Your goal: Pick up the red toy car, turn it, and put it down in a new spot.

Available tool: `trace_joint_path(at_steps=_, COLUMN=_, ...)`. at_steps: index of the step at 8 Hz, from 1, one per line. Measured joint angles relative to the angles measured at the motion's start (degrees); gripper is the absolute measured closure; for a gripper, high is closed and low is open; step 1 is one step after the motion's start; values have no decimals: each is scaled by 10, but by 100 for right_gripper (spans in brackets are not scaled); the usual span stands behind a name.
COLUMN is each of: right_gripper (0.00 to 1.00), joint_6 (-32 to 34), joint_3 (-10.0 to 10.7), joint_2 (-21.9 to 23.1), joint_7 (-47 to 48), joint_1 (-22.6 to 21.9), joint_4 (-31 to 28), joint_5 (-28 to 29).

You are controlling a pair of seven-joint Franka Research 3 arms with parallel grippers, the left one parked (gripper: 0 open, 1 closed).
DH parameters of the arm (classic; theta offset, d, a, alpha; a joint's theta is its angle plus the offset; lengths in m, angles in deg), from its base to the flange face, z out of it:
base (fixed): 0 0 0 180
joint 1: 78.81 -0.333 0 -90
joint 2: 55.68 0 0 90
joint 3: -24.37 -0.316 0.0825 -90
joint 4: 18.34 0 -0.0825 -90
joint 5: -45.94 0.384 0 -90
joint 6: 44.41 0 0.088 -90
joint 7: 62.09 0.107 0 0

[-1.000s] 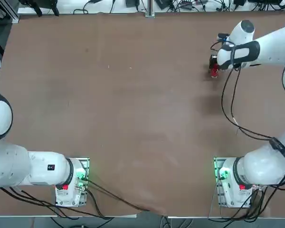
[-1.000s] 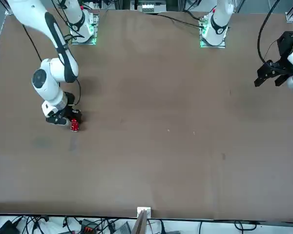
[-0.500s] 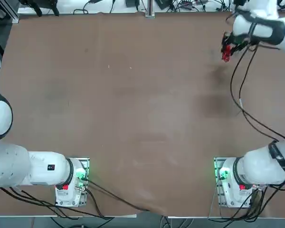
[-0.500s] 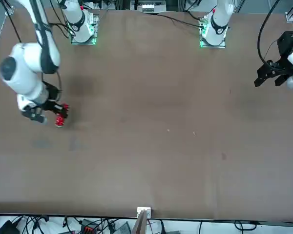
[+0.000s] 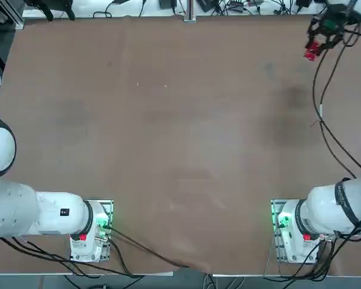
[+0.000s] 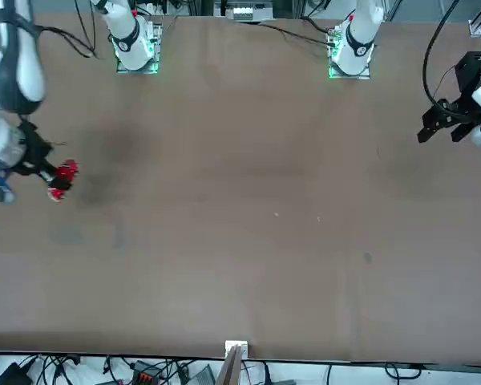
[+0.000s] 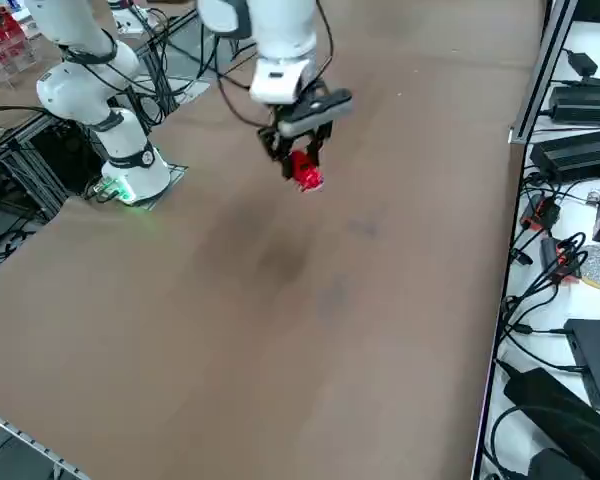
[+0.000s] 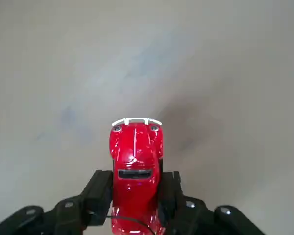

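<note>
The red toy car (image 8: 135, 166) hangs in the air, pinched between the black fingers of my right gripper (image 8: 135, 193), which is shut on its sides. In the top view the car (image 5: 311, 50) and gripper (image 5: 320, 37) are high above the table's far right corner area. The front view has the car (image 6: 63, 178) near the left edge, held off the brown table (image 6: 248, 208). From the right side, the car (image 7: 306, 173) dangles below the gripper (image 7: 296, 150), well above the tabletop, nose pointing down and outward.
My right arm's base (image 5: 295, 232) with green light stands at the near right; its black cable (image 5: 325, 132) loops over the table's right part. Cables and power supplies (image 7: 580, 100) lie beyond the table's far edge.
My right gripper has lifted the red toy car off the table and carried it up and toward the far right corner, rising steadily across the frames.
</note>
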Motion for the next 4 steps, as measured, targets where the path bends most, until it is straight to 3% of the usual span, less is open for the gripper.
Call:
trace_joint_path(at_steps=2, right_gripper=49, joint_6=-2, joint_3=4, joint_2=-52, joint_7=9, joint_1=105, joint_4=38, joint_5=-1)
trace_joint_path(at_steps=4, right_gripper=49, joint_6=-18, joint_3=5, joint_2=-167, joint_7=72, joint_1=196, joint_4=141, joint_5=19)
